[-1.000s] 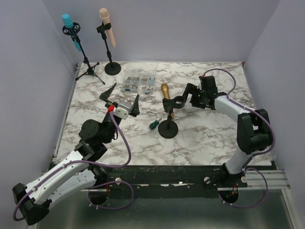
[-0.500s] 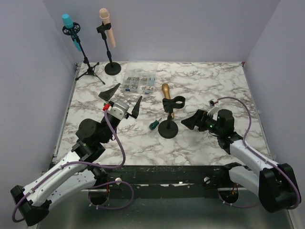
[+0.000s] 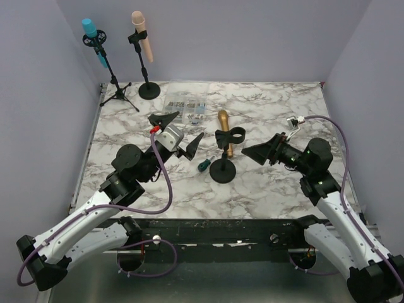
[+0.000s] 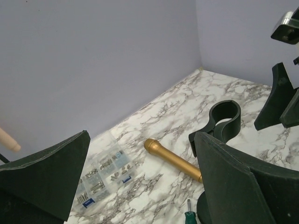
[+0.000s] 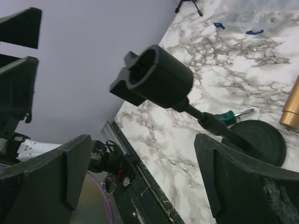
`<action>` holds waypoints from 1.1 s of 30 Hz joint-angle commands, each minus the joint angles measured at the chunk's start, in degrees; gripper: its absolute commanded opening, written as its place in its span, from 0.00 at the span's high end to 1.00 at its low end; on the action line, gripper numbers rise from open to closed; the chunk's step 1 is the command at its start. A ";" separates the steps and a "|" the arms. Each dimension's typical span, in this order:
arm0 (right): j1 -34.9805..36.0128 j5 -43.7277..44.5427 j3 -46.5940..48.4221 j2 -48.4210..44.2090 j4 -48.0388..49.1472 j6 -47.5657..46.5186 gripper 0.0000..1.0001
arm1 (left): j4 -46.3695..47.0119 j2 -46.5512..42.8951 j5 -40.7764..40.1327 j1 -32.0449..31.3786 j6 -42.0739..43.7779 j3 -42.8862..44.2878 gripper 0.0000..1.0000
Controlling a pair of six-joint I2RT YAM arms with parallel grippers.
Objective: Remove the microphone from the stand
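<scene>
The gold microphone (image 3: 225, 131) lies flat on the marble table just behind the black stand (image 3: 223, 170). The stand's clip (image 3: 230, 136) is an empty ring. In the left wrist view the microphone (image 4: 173, 159) lies between my open fingers, with the clip (image 4: 224, 119) beyond it. My left gripper (image 3: 177, 125) is open and empty, left of the stand. My right gripper (image 3: 260, 148) is open and empty, right of the stand and facing it. The right wrist view shows the clip (image 5: 156, 81), the round base (image 5: 257, 140) and the microphone's end (image 5: 292, 109).
A clear parts box (image 3: 183, 108) sits behind my left gripper. A green screwdriver (image 3: 203, 165) lies beside the stand's base. A blue microphone on a tripod (image 3: 95, 38) and a peach microphone on a round-base stand (image 3: 142, 41) stand at the back left corner.
My right arm has risen and turned, its gripper open and now facing the stand. My left gripper has moved right, toward the stand. The microphone has stayed on the table.
</scene>
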 commanded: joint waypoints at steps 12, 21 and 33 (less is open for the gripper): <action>1.01 -0.61 10.76 11.96 -8.42 8.34 0.00 | -0.05 -0.18 -3.16 -4.61 5.60 -0.75 0.02; 3.17 -0.70 12.40 15.87 -3.09 10.82 0.00 | 0.82 -0.25 -4.93 -4.61 7.27 -1.19 0.02; 6.14 1.32 15.55 22.75 0.99 12.00 0.14 | 1.53 -0.24 -6.01 -4.61 8.60 -1.70 0.02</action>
